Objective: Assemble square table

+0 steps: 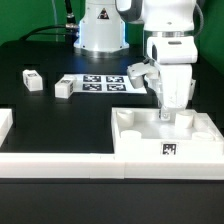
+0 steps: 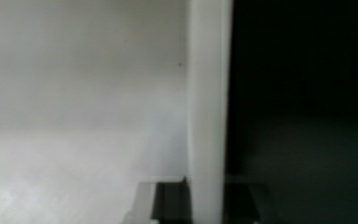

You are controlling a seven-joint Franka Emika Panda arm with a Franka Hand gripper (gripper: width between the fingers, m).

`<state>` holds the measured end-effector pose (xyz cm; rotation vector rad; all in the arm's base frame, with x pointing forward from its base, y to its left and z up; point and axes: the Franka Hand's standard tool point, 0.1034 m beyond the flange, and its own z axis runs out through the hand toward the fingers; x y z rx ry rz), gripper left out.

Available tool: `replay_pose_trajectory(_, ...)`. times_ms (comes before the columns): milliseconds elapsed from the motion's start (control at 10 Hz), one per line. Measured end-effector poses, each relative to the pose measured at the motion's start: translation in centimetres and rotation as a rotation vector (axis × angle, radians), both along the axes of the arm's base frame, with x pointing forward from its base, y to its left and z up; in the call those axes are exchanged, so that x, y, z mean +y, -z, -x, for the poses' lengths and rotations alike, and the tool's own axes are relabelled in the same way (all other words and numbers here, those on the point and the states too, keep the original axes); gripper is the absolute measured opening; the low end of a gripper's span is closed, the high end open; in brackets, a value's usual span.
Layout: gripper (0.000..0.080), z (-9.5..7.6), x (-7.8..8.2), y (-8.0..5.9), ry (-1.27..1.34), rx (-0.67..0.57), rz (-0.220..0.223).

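The square table's white tabletop point(image 1: 140, 140) lies at the front on the exterior view's right, with a tag on its front wall. My gripper point(image 1: 166, 114) reaches down onto its far rim. In the wrist view the bright rim point(image 2: 208, 100) runs straight between my two dark fingers point(image 2: 169, 203), and the gripper point(image 2: 208, 205) is shut on it. The tray's pale inner floor point(image 2: 78, 110) lies on one side of the rim, black table on the other. Two small white tagged legs lie loose.
The marker board point(image 1: 105, 82) lies flat behind the tabletop, in front of the robot's base point(image 1: 100, 35). A long white border bar point(image 1: 50, 163) runs along the front, and another white piece point(image 1: 5, 125) sits at the exterior view's left edge.
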<state>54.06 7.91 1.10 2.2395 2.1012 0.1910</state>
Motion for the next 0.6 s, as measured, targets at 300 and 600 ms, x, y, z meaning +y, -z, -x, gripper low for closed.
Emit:
replay_pose_trajectory(300, 0.0445, 0.01, -0.02, 0.03, 0.000, 0.001, 0.000)
replay_pose_trajectory(600, 0.0633, 0.02, -0.03, 0.04, 0.001, 0.001, 0.000)
